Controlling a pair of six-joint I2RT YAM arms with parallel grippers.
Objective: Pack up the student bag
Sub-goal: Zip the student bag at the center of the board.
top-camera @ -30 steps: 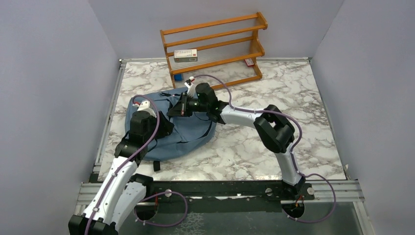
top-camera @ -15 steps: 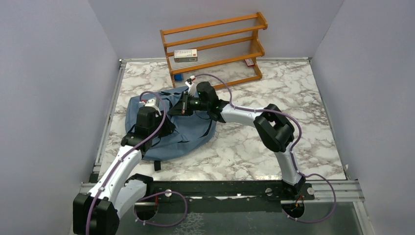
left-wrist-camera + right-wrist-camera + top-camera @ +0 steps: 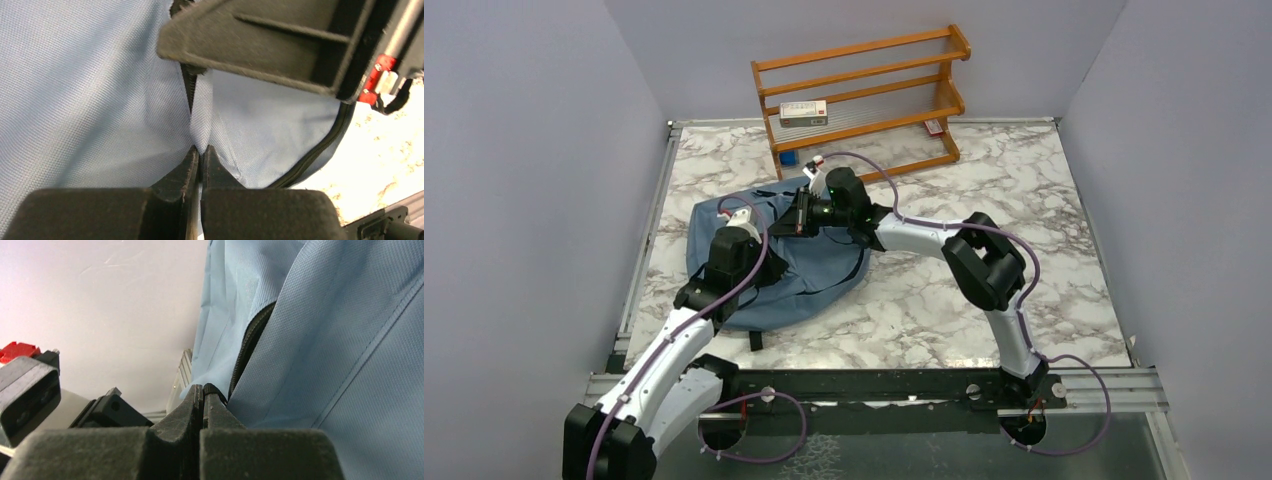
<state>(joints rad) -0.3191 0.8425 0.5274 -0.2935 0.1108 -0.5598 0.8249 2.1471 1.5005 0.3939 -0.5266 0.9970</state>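
Jaws first: our left gripper [image 3: 200, 151] has its fingers pressed together on a thin fold of the soft dusty-blue fabric backpack [image 3: 75, 100], just beside the black zipper track [image 3: 189, 87]. Our right gripper [image 3: 202, 389] is likewise pinched tight on the black pull loop at the end of the zipper (the two grippers sit close together over the bag's upper part). The backpack lies slumped on the white marbled table [image 3: 984, 180], left of centre, near the orange wooden rack [image 3: 864, 90]. We judge it light and floppy. The cloth will stretch and slide rather than lift whole, so holds at the stiffer zipper trim suit best.
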